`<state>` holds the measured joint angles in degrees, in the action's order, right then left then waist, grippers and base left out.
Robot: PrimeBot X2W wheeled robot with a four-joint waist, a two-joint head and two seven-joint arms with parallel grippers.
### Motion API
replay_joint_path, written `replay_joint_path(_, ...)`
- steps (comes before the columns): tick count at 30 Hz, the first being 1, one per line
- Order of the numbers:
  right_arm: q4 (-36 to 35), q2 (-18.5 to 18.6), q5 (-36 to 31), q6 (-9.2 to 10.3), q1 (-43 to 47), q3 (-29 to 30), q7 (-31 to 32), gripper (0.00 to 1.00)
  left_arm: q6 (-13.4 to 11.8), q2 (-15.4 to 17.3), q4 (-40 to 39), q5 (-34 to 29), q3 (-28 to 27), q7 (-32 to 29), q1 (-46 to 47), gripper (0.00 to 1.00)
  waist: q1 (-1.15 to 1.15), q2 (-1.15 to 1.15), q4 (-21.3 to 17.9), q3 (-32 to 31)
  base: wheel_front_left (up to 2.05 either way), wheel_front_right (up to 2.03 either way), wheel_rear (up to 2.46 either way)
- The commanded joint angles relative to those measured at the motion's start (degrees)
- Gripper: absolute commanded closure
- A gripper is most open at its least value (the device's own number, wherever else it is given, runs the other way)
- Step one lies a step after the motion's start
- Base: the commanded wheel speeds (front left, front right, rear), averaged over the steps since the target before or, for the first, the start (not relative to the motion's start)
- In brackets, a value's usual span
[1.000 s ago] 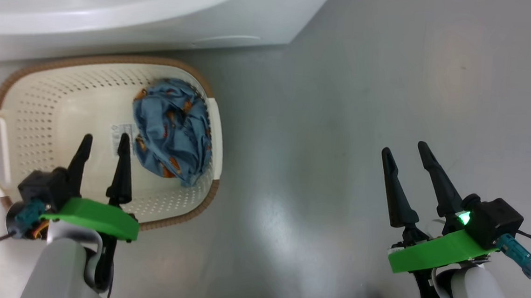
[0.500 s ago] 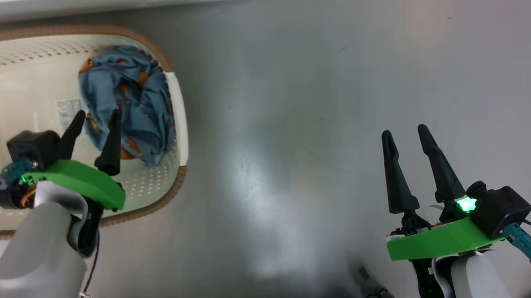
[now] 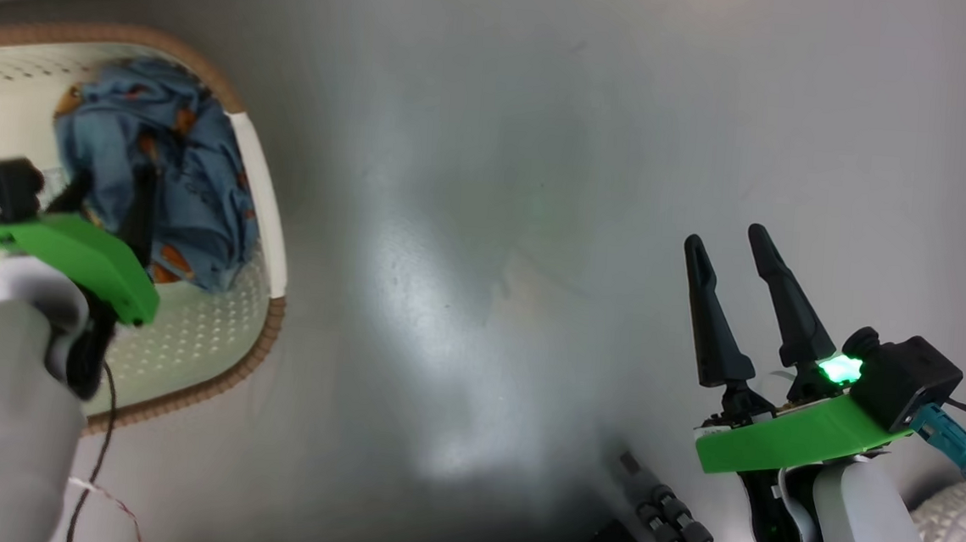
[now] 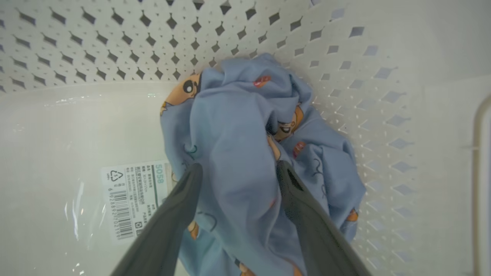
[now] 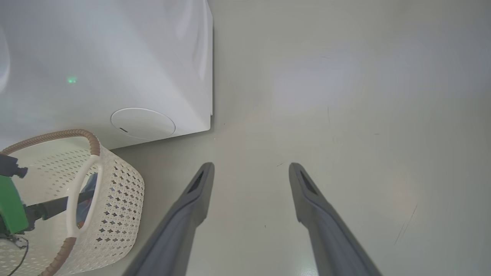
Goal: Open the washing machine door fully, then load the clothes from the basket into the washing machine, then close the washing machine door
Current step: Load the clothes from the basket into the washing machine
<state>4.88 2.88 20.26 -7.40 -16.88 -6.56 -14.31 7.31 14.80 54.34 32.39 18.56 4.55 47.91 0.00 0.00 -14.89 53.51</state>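
Basket (image 3: 258, 172) on floor (image 3: 520, 223), back rim close under washing machine (image 5: 115, 57); wide bare floor beyond its handle end. One basket, one blue heap of clothes (image 4: 238, 126), one label sticker (image 4: 134, 199), one round flap (image 5: 142, 122). Heap bunched inside basket against handle-end wall, its long axis along the fingers in the left wrist view. Left gripper (image 4: 238, 165) inside basket, jaws apart, straddling raised fold, not clamped. Right gripper (image 3: 725, 235) well clear of basket over bare floor, jaws apart, holding nothing.
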Motion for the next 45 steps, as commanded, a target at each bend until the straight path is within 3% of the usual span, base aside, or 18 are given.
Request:
replay_joint_path(1, -1.1, 0.0, 0.85, -0.09, 1.12, -1.33, -0.69, 0.0, -0.1, 2.08, 0.62, 0.09, -0.89, -0.57, 0.1, 0.0, 0.0, 0.0, -1.02, 1.14, 0.0, 0.0, 0.0)
replay_joint_path(15, -1.13, 0.0, 2.61, -0.09, 0.44, -2.28, -0.69, 0.0, -1.72, 2.91, 8.86, 1.04, -0.59, -8.72, 8.47, 0.0, 0.0, 0.0, -3.52, 3.58, 0.0, 0.0, 0.0)
replay_joint_path(16, -1.06, 0.0, 2.6, -0.09, 0.4, -2.16, -0.69, 0.0, -1.86, 2.85, 9.12, 0.79, -0.31, -8.7, 8.94, 0.58, 0.0, 0.0, -3.47, 3.54, 0.0, 0.0, 0.0)
replay_joint_path(17, -1.0, 0.0, 2.56, -0.09, 0.33, -2.01, -0.69, 0.0, -2.04, 2.82, 9.31, 0.41, 0.04, -8.38, 9.3, 1.0, 0.0, 0.0, -3.37, 3.42, 0.0, 0.0, 0.0)
replay_joint_path(25, -1.36, 0.0, 1.17, -0.09, 0.1, -0.63, -0.69, 0.0, -2.06, 1.24, 11.47, 0.05, 1.04, -3.79, 8.03, 1.0, 0.0, 0.0, -0.95, 0.13, 0.0, 0.0, 0.0)
replay_joint_path(35, -1.44, 0.0, -2.33, -0.09, 0.23, 1.79, -0.69, 0.0, -1.2, -0.99, 11.35, -1.65, 3.56, 7.61, 3.75, 1.0, 0.0, 0.0, 4.85, -7.92, 0.0, 0.0, 0.0)
replay_joint_path(45, -0.67, -0.01, -4.65, -0.09, 1.25, 2.15, -0.69, 0.0, -1.98, -2.52, 6.65, -1.88, 2.54, 10.38, -2.23, 1.0, 0.0, 0.0, 8.59, -15.57, 0.0, 0.0, 0.0)
